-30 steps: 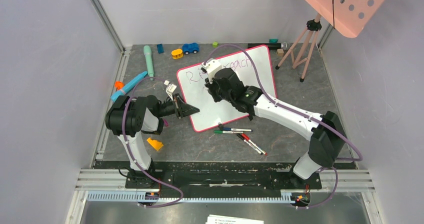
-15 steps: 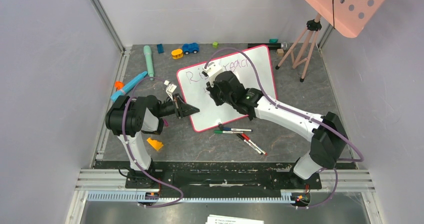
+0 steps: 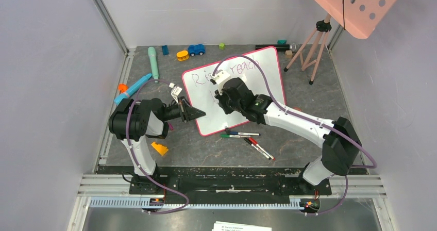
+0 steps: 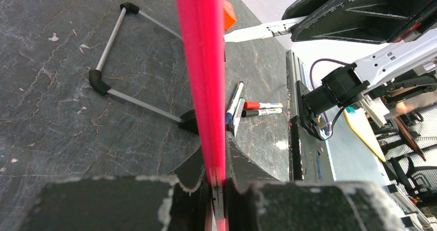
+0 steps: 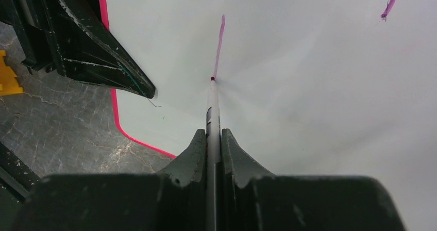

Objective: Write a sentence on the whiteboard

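The whiteboard [image 3: 263, 84] with a pink-red rim lies tilted in the table's middle. Purplish-pink writing [image 3: 246, 66] runs along its far part, partly hidden by the right arm. My left gripper [image 3: 197, 113] is shut on the board's left rim [image 4: 202, 71]. My right gripper [image 3: 220, 94] is shut on a marker [image 5: 212, 112], whose tip touches the board at the end of a fresh pink stroke [image 5: 219, 45]. The left gripper's fingers [image 5: 103, 61] show at the board's edge in the right wrist view.
Several loose markers [image 3: 247, 138] lie in front of the board, also in the left wrist view [image 4: 242, 107]. The board's wire stand [image 4: 111, 71] shows beneath. Toys line the far edge [image 3: 189, 50]; a tripod [image 3: 312, 48] with a pink perforated panel [image 3: 355, 4] stands far right. An orange piece [image 3: 159, 148] lies near left.
My right gripper has moved toward the near side over the board with the marker, uncovering more of the top line of writing. The left gripper has held still on the rim.
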You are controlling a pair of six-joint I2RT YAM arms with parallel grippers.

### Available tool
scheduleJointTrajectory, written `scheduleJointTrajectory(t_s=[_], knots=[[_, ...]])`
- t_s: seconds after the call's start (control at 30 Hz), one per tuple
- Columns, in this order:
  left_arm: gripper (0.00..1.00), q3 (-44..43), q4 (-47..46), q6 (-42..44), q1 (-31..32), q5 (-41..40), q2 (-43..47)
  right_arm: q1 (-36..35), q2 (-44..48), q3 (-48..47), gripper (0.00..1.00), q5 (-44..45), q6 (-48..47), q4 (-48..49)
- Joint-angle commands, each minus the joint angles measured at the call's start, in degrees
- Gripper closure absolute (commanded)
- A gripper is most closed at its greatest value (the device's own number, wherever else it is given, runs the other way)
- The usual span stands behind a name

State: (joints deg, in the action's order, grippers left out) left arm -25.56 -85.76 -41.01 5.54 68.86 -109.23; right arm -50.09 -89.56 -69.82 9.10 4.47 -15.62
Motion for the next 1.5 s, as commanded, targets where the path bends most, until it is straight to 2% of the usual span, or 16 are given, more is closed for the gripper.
scheduleJointTrajectory(t_s=[0.0, 0.63, 1.47], knots=[[0.93, -0.19, -3.45, 6.06, 1.14, 3.92, -0.37, 0.07, 0.72, 0.15, 1.0, 0.05, 0.11, 0.11], [0.94, -0.1, -3.45, 6.25, 1.14, 4.06, -0.16, 0.15, -2.45, -6.5, 1.0, 3.14, -2.78, -0.24], [0.93, 0.29, -3.46, 6.66, 1.14, 4.11, 0.19, 1.46, -2.28, -7.59, 1.0, 6.08, -3.94, -0.83]])
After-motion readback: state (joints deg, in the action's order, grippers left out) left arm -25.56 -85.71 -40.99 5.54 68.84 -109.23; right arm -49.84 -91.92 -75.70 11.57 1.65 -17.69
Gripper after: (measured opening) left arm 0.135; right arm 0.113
